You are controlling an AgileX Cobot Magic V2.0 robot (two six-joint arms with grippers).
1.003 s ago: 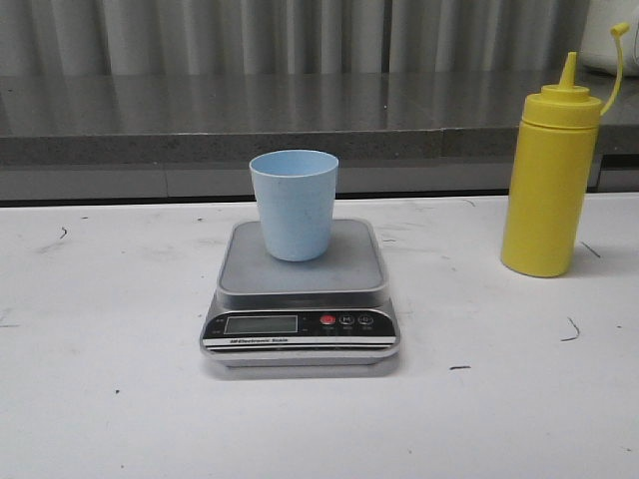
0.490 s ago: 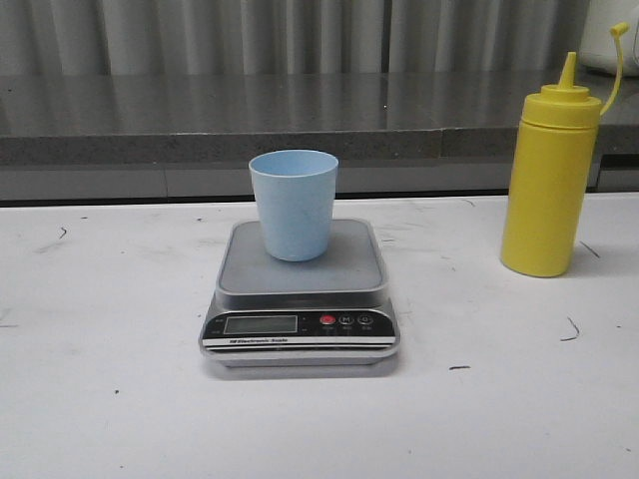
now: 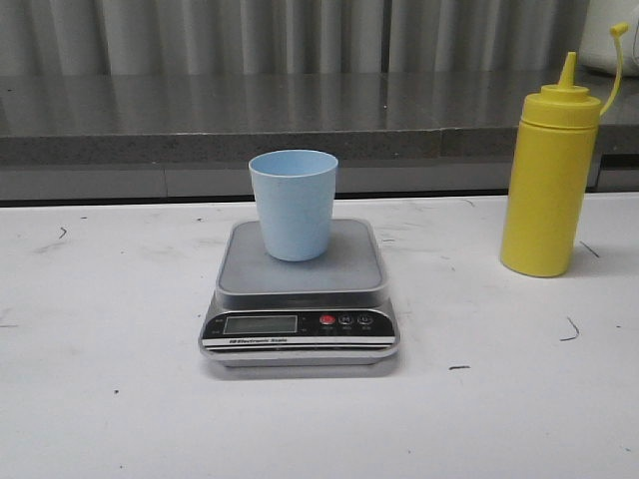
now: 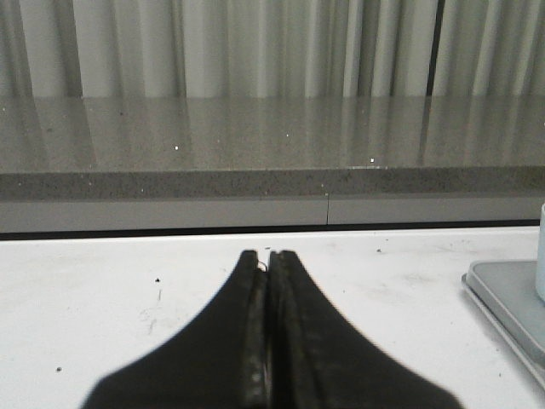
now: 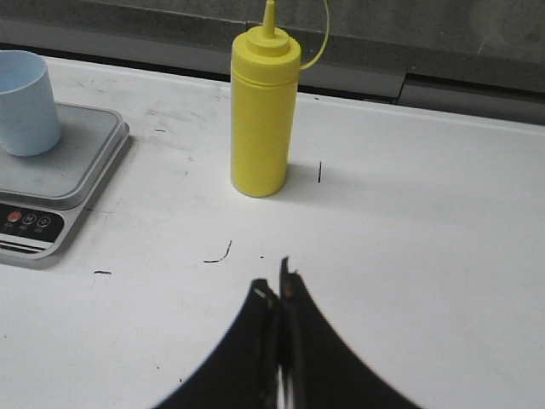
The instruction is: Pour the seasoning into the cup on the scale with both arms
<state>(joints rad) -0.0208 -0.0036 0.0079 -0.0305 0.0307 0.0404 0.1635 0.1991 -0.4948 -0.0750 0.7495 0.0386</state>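
The pale-blue cup [image 3: 294, 204] stands upright on the steel platform of the grey scale [image 3: 300, 287] at the table's middle; the cup [image 5: 25, 102] and scale [image 5: 51, 183] also show in the right wrist view. The yellow seasoning bottle [image 3: 549, 170] stands upright on the table to the right, tip cover hanging off on its tether. In the right wrist view the seasoning bottle [image 5: 262, 115] is well ahead of my right gripper [image 5: 277, 285], which is shut and empty. My left gripper [image 4: 267, 254] is shut and empty, left of the scale's edge [image 4: 502, 298]. Neither gripper appears in the front view.
A grey stone ledge [image 3: 200, 120] runs behind the white table [image 3: 100, 399], with corrugated metal wall above it. Small dark marks dot the tabletop.
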